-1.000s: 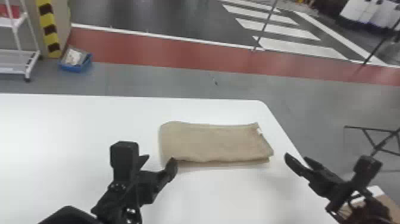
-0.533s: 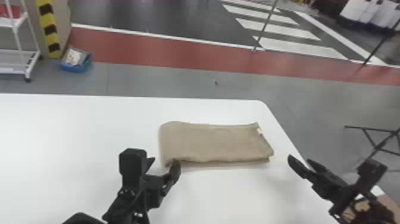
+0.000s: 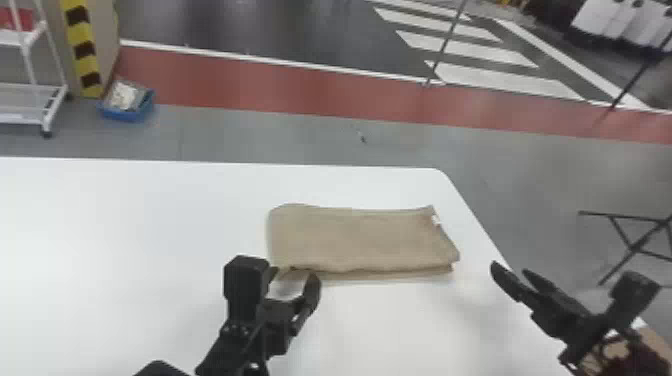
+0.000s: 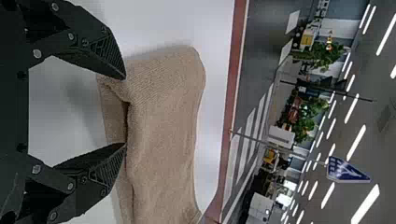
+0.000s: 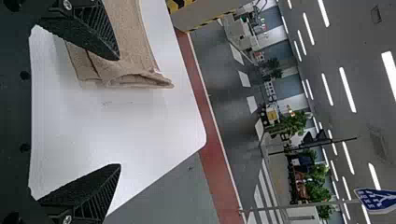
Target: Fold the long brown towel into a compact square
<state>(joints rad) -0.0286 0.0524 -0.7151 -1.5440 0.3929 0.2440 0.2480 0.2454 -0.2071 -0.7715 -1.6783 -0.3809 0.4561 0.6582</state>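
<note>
As left end effector [image 3: 294, 276] edges right by towel [image 3: 360, 240], it gapes empty | right end effector [image 3: 511, 270]: likewise | pinch looks close

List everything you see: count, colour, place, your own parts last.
towel: 1, brown, folded, on the table
table: 1, white, under the towel
rack: 1, white, beyond the table, far left
bin: 1, blue, on the floor near the rack
striped post: 1, yellow and black, by the bin
folding stand: 1, black, right of the table
sign: 1, blue and white, high in background
plants: several, green, background
ceiling lights: many, white, overhead
left hand: 1, black, open, at the towel's near left corner
right hand: 1, black, open, right of the towel
</note>
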